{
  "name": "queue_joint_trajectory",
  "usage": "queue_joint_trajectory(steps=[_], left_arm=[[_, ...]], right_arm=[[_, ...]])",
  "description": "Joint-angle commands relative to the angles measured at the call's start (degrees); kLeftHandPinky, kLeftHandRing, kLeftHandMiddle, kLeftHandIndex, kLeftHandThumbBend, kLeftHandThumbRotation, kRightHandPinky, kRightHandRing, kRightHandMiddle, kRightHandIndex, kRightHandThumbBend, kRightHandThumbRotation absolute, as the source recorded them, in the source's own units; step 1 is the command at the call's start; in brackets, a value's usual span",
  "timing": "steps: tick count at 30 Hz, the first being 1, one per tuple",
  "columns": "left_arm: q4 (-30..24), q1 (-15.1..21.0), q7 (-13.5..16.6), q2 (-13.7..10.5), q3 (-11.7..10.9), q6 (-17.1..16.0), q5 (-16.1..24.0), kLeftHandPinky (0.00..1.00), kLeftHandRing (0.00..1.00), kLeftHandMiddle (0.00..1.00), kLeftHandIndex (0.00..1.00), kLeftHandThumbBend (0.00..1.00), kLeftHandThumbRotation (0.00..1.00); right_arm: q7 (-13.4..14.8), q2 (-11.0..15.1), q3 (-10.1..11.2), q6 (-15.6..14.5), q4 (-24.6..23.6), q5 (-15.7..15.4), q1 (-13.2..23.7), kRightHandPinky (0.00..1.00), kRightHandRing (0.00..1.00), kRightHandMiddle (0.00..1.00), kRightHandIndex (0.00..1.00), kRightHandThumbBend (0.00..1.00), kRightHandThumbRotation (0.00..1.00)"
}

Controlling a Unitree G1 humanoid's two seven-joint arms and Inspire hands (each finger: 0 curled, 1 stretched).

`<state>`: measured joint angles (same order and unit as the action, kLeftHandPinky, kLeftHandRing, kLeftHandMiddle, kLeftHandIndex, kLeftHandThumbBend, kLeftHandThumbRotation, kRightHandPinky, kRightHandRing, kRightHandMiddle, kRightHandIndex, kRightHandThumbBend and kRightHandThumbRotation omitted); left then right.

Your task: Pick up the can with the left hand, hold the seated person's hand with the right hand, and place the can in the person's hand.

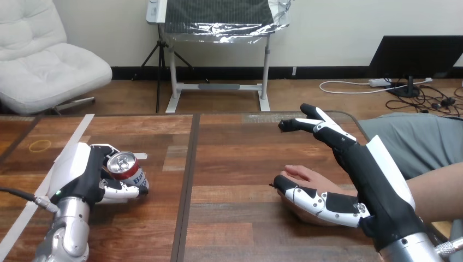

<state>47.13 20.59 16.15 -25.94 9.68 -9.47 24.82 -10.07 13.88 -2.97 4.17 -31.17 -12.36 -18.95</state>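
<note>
A red, white and blue can (pixel 126 170) with a silver top stands on the table at the left. My left hand (pixel 87 176) is wrapped round it, thumb across its front and fingers behind. The person's hand (pixel 306 181) lies palm up on the table at the right. My right hand (pixel 360 180) hangs over it, open: the fingers point away to the left, and the thumb lies over the near edge of the person's palm. I cannot tell whether the thumb touches it.
The wooden table (pixel 229 218) has a dark seam down its middle (pixel 188 180). A strip of pale tape (pixel 65 147) runs diagonally at the left, with a thin ring (pixel 40 145) lying beside it. The person's forearm (pixel 437 188) comes in from the right edge.
</note>
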Motion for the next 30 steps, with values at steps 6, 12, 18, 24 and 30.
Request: queue_joint_trajectory(steps=[6,12,18,24,30], left_arm=[[-0.67,3.65,0.51,-0.19,-1.23,-1.82,-0.99,0.39,0.45,0.50,0.53,0.71,0.00],[-1.98,3.41,-0.41,-0.25,-1.05,-1.50,-1.33,0.39,0.44,0.50,0.53,0.71,0.00],[-3.56,3.27,-2.84,0.00,-1.15,-1.02,-2.51,0.39,0.44,0.50,0.53,0.71,0.00],[-6.42,2.81,-5.74,0.64,-1.54,-0.93,-4.12,0.38,0.44,0.49,0.53,0.70,0.00],[-9.82,2.49,-6.22,0.13,0.25,-0.56,-1.61,0.37,0.43,0.48,0.52,0.71,0.00]], right_arm=[[0.19,0.30,0.77,1.19,-1.24,0.24,3.28,0.93,0.96,0.96,0.77,0.58,0.00],[0.24,0.08,0.72,1.22,-1.11,0.59,3.52,0.93,0.96,0.96,0.76,0.58,0.00],[0.38,-0.14,0.81,1.50,-0.79,1.08,3.78,0.87,0.94,0.96,0.77,0.59,0.00],[0.70,0.02,1.15,1.57,-0.63,0.63,4.04,0.77,0.91,0.96,0.78,0.58,0.00],[0.49,0.83,2.31,1.63,-0.39,0.78,4.35,0.71,0.89,0.95,0.79,0.58,0.00]])
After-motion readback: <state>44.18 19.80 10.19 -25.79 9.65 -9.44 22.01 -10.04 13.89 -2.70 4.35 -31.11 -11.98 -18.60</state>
